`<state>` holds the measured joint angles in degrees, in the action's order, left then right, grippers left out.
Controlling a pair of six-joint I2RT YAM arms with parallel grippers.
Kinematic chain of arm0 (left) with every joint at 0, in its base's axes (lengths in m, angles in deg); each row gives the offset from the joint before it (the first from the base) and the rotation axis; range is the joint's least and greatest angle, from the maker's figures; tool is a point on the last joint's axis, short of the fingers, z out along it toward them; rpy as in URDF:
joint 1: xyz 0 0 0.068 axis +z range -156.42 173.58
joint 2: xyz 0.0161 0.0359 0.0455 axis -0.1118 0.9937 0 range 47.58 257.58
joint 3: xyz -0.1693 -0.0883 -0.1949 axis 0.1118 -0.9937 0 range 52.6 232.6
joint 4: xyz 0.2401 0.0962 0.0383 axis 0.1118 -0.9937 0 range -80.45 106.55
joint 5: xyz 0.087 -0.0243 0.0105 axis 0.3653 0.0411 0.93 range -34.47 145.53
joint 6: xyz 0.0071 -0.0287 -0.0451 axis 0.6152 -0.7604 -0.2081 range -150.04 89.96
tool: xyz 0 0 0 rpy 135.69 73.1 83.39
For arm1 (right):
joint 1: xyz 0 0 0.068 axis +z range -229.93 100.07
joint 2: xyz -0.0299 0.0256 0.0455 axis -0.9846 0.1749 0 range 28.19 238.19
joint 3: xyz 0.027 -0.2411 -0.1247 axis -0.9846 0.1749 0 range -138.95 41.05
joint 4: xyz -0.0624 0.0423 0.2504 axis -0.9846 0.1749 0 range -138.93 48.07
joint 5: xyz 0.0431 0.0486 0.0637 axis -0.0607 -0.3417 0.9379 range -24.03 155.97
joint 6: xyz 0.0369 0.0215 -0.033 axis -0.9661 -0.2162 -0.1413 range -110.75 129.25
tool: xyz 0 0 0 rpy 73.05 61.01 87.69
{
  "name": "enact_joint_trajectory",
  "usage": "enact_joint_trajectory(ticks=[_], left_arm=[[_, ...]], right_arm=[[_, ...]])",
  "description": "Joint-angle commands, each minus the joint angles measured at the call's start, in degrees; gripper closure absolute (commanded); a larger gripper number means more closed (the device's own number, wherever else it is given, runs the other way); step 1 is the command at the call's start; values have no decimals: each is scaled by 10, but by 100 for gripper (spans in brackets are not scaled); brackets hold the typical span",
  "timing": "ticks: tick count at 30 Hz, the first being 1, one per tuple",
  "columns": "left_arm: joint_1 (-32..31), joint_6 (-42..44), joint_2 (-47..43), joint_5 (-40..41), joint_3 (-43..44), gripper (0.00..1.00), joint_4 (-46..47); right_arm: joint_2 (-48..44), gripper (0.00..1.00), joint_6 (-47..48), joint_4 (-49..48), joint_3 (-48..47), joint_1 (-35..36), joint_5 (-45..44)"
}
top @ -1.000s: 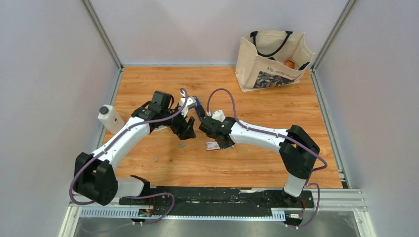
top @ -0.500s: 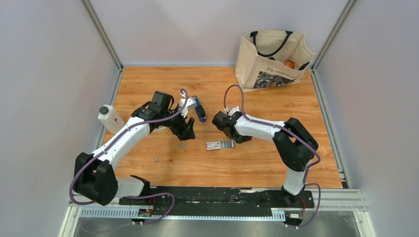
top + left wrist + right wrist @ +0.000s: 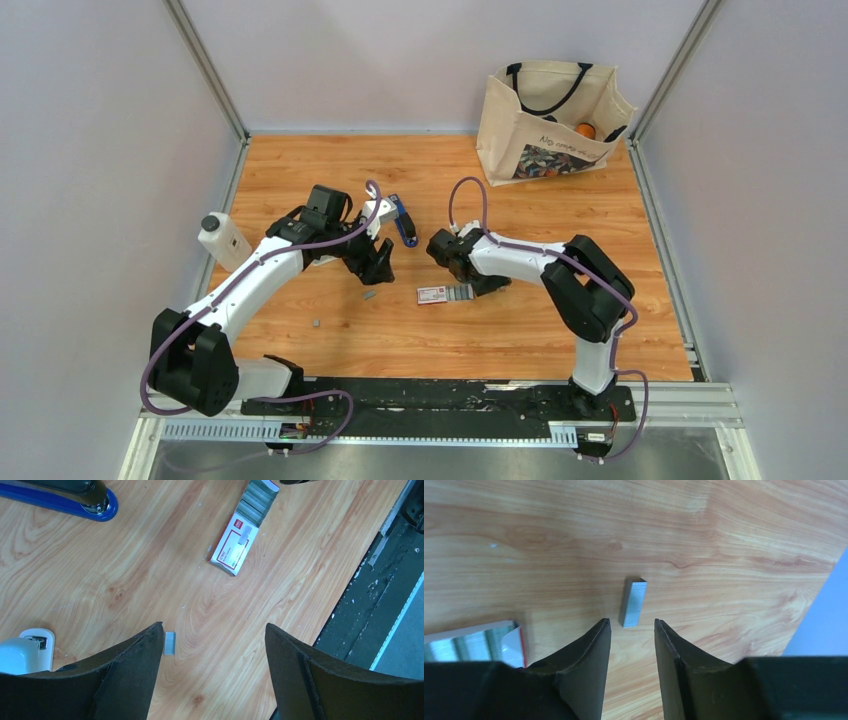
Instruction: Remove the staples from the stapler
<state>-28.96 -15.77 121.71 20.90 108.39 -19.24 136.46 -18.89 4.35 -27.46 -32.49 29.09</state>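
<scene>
Stapler (image 3: 403, 220): on the desk (image 3: 520, 190), toward the far middle, just beyond the left end effector (image 3: 215, 630). Blue base and black top plain from above, but too small there to tell whether shut or swung open. In the left wrist view only one rounded blue end with a black part on it, the remainder cut off by the top edge.

Left end effector: fingers spread wide, nothing between them, over bare wood.

Right end effector (image 3: 631, 624): fingers partly apart with a narrow gap, gripping nothing. Staples (image 3: 632, 602): one short grey strip flat on the desk just ahead of that gap, near end about level with the tips; contact with either finger impossible to judge. Not to be made out in the top view.

Second strip (image 3: 170, 643) just beside one left fingertip, touching or not unclear. Third strip (image 3: 317, 323) nearer the left arm's base, a mere grey speck.

Red-and-white carton (image 3: 231, 550) between the two end effectors, tray (image 3: 257, 502) pulled out, grey rows inside, print unreadable. In the right wrist view only a corner of it, cut off behind a finger.

White rounded piece (image 3: 22, 650) low in the left wrist view, half out of picture, not identifiable. White bottle (image 3: 224, 240) with a dark cap at the desk's left edge. Cloth bag (image 3: 545, 115) in the far right corner, something orange inside, mostly hidden.
</scene>
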Motion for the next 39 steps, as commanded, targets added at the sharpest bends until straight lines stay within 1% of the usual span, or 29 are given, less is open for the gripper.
enact_joint_trajectory(ticks=[1,5,10,14,22,28,39], left_arm=[[-3,14,-9,-3,23,18,-5],[-3,16,-12,-1,23,18,-9],[-3,16,-12,-1,20,18,-8],[-3,16,-11,1,21,18,-10],[-3,19,-12,2,24,18,-12],[-3,19,-11,3,24,18,-12],[-3,17,-14,4,21,18,-14]], right_arm=[[-49,57,2,-33,0,0,37],[-72,57,-2,-39,9,-11,55],[-105,57,-6,-67,33,-48,90],[-108,57,-5,-90,46,-70,118],[-106,57,-14,-130,69,-89,171],[-107,60,-18,-141,82,-103,179],[-106,61,-15,-151,92,-109,184]])
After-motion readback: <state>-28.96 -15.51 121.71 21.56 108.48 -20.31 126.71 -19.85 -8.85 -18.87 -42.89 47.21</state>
